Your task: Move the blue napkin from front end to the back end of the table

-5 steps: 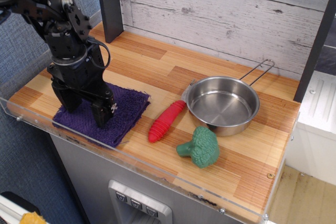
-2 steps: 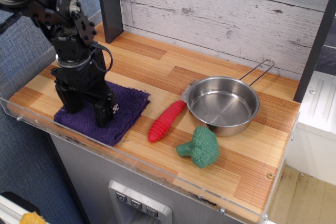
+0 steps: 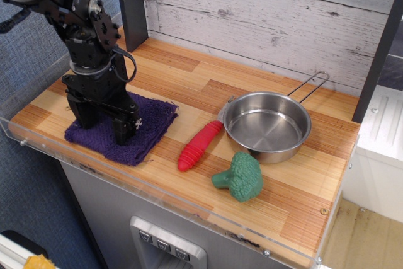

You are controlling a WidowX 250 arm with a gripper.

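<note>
The blue napkin [image 3: 151, 125] is a dark purple terry cloth lying flat at the front left of the striped wood table [image 3: 208, 86], close to the clear acrylic rim. My black gripper [image 3: 104, 125] points straight down on the napkin's left half. Its two fingers [image 3: 123, 129] stand apart with their tips pressed into the cloth. The arm hides the middle of the napkin.
A red ridged toy [image 3: 199, 145] lies just right of the napkin. A steel pan [image 3: 267, 126] with a wire handle and a green broccoli toy [image 3: 240, 176] are further right. A dark post [image 3: 131, 4] and the plank wall stand at the back.
The gripper has shifted slightly back, and the napkin has slid with it, away from the front rim. The finger gap looks the same.
</note>
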